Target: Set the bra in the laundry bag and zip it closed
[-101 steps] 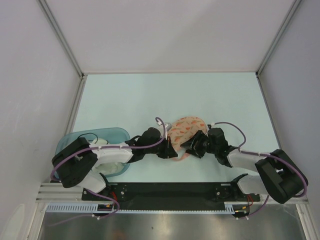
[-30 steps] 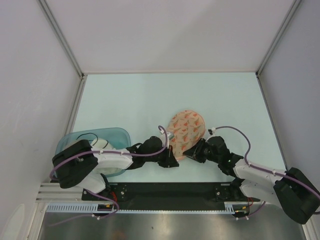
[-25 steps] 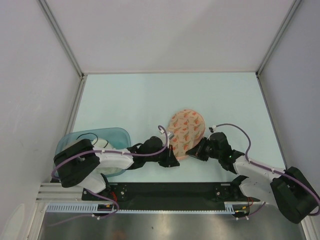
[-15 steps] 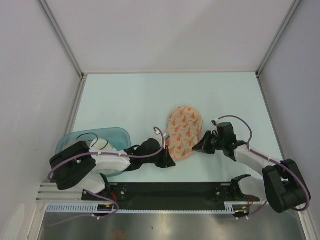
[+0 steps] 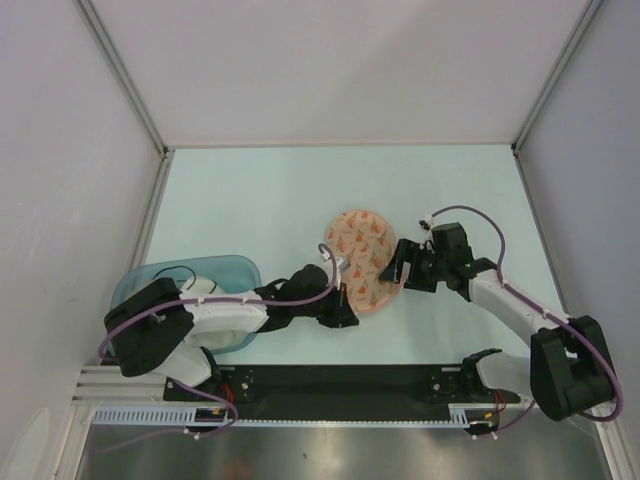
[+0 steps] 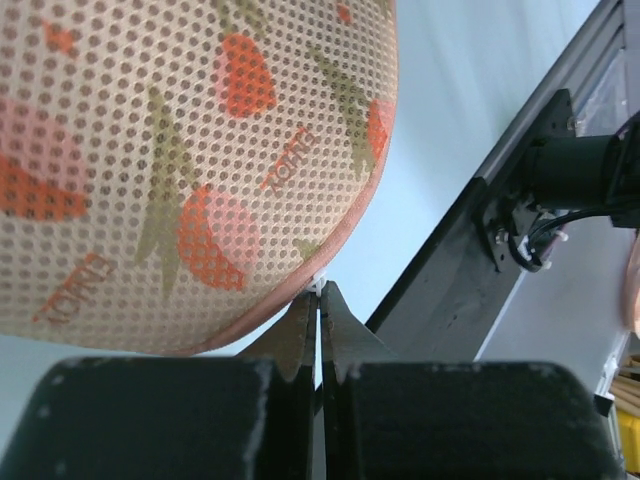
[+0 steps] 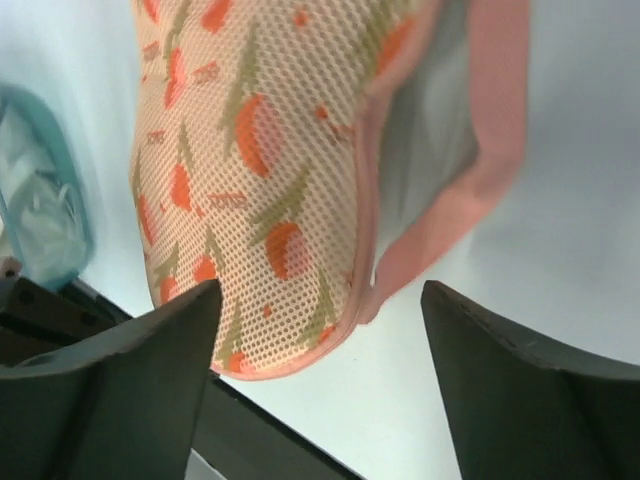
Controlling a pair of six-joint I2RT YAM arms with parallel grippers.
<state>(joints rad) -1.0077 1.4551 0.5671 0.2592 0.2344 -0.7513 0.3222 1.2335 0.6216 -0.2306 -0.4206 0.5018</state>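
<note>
– Laundry bag (image 5: 362, 262) first: what sort of look?
– Peach-pink mesh (image 6: 180, 150), oval and domed, pierced all over with fine holes. Printed with orange-red carrot-like wedges on olive-green stalks, plus fainter pink ones. Edged with a plain salmon-pink trim.
– And where?
– Near the middle of the pale tabletop (image 5: 250, 190), tipped up on its near edge rather than lying flat, between the two hands. Well apart from the teal tub (image 5: 140, 275) at the near left, with a white garment (image 7: 38, 205) inside.
– Shut all round?
– Gapes along one side in the right wrist view (image 7: 270, 170): pale grey-white lining behind a broad pink band.
– Any writing?
– Small orange lettering, repeated among the wedges at several slants. Too small and skewed to read with any certainty.
– Left hand (image 5: 348, 308)?
– Pinched tight (image 6: 320, 300), right at the pink trim of the bag's lower rim, with a tiny white bit at the very tips.
– Right hand (image 5: 402, 268)?
– Spread wide (image 7: 320, 300), just beside the bag's right edge, gripping nothing. Frames the mesh shell from either side without touching it.
</note>
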